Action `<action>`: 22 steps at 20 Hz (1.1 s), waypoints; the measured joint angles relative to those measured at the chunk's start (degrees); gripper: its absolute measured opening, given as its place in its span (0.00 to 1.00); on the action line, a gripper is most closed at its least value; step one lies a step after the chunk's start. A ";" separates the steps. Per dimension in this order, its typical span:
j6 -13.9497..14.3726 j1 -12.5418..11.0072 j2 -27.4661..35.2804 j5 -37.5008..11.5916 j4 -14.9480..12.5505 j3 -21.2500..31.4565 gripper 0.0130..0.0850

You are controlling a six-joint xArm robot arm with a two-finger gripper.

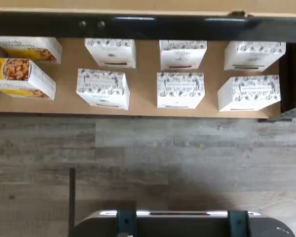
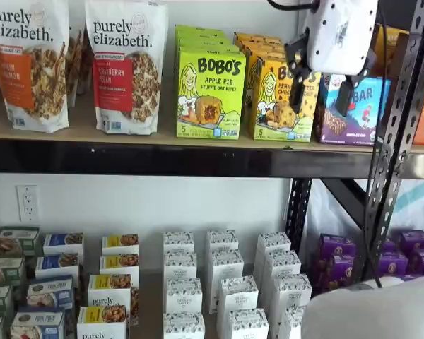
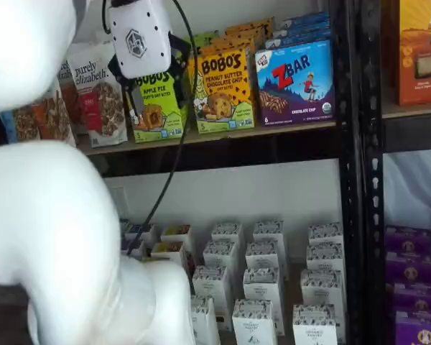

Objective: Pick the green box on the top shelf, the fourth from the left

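the green box (image 2: 209,92) stands upright at the front of the top shelf (image 2: 162,157), between a granola bag (image 2: 127,67) and a yellow box (image 2: 283,99). the gripper (image 2: 319,90) hangs in front, apart from it; fingers spread and empty. centre the fingers on the box's side faces, then advance level before clenching.

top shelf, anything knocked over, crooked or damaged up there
Nothing stands out. On the top shelf the green box, the yellow box beside it and the granola bags all stand upright, facing front, undamaged.
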 joint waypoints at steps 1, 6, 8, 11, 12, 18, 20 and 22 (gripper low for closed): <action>0.49 0.54 0.54 -0.34 -0.15 -0.38 1.00; 2.78 3.04 2.91 -2.41 -0.97 -1.92 1.00; 3.99 4.34 4.36 -3.42 -1.37 -2.90 1.00; 5.73 6.25 5.99 -4.82 -2.26 -3.99 1.00; 6.39 6.97 6.66 -5.14 -2.67 -4.47 1.00; 9.87 10.74 9.53 -8.31 -5.25 -6.17 1.00; 11.07 11.96 10.34 -10.24 -6.22 -6.46 1.00; 12.43 13.28 11.02 -12.61 -7.49 -6.57 1.00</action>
